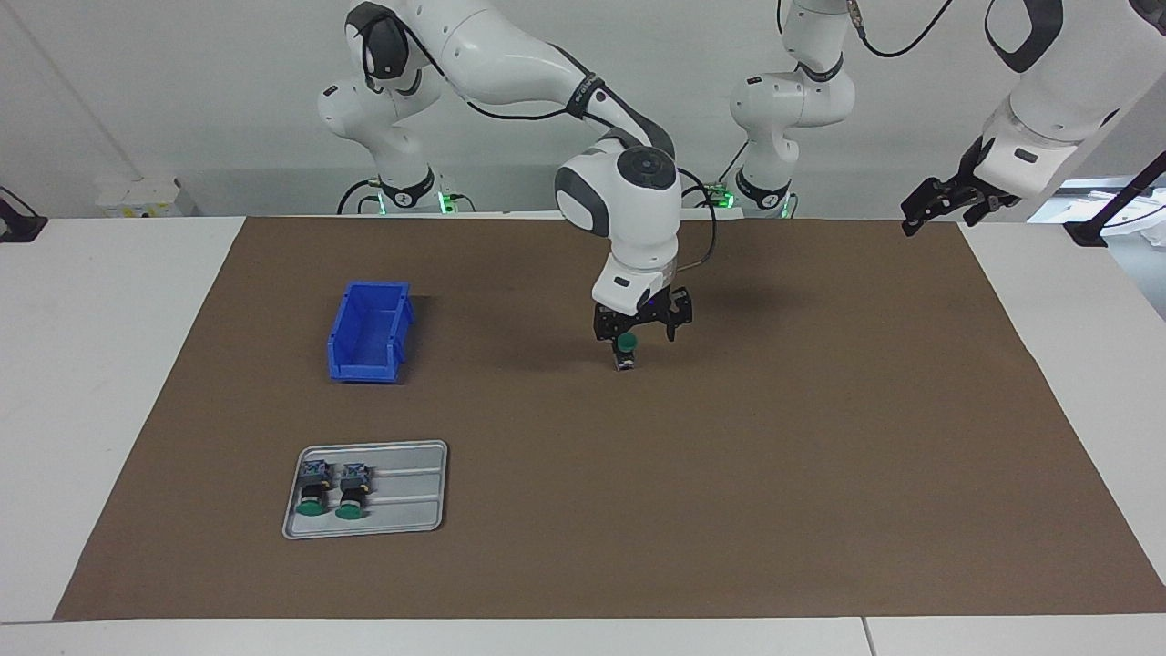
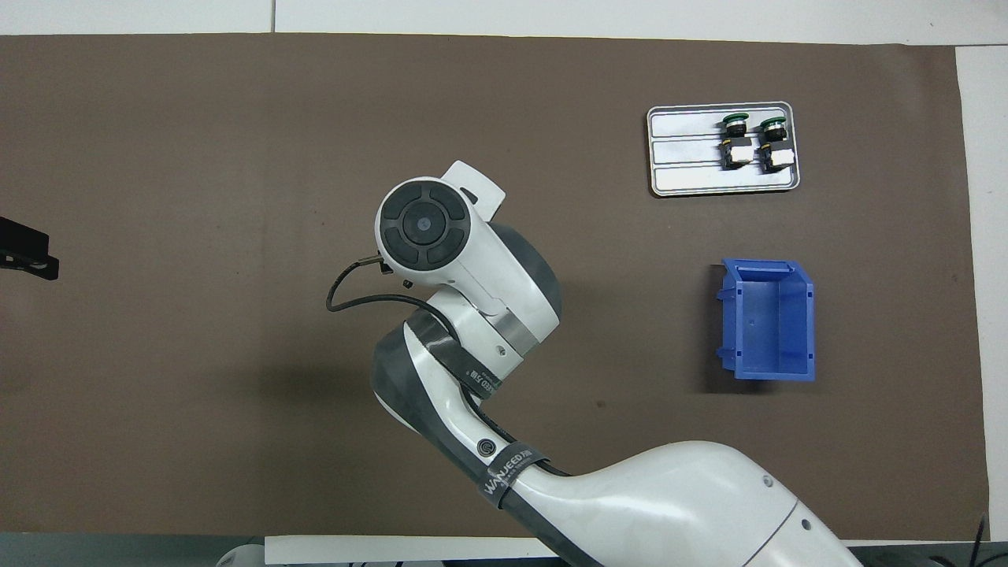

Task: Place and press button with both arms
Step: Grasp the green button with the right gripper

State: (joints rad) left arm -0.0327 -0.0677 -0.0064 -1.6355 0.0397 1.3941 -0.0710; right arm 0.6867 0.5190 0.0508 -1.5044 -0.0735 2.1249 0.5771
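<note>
Right gripper (image 1: 642, 330) over mat (image 1: 820, 437) centre, jaws wide apart; button (image 1: 627, 352) upright on the mat under them, hidden overhead by the wrist. Left gripper (image 1: 943, 208) waits at mat edge, open, mostly cut off overhead.

Plain white wall (image 1: 209, 82) up top, evenly lit. White table (image 1: 100, 364) underneath, mostly covered by a brown mat (image 1: 774, 474) spread flat across the middle.
</note>
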